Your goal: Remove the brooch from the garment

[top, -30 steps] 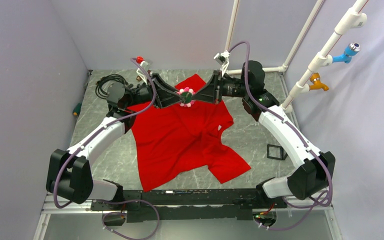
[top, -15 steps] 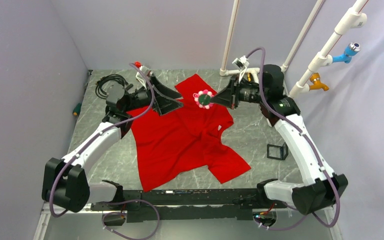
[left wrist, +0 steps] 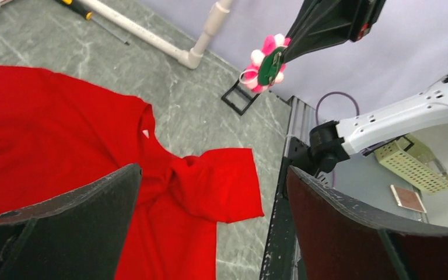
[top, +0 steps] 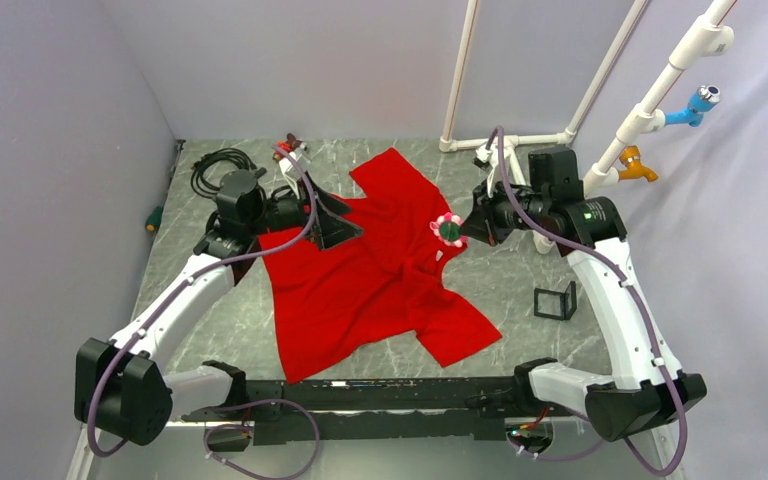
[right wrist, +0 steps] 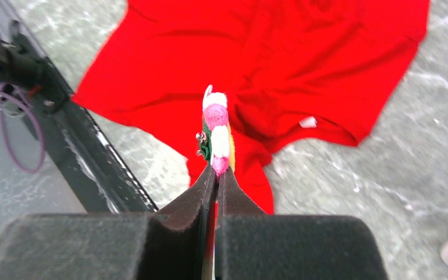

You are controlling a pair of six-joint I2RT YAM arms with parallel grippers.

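One red T-shirt (top: 360,285), one pink flower brooch (top: 448,229), one small black square frame (top: 555,301), one coil of black cable (top: 212,165). Two end effectors: one left end effector (left wrist: 214,175), one right end effector (right wrist: 216,178). One blue tap (top: 701,100), one orange tap (top: 636,163).

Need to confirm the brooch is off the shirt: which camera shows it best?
Left wrist: the brooch hangs against the wall, pinched by the right tool, apart from the shirt. Top external shows it small, overlapping the shirt's edge; right wrist sees it edge-on.
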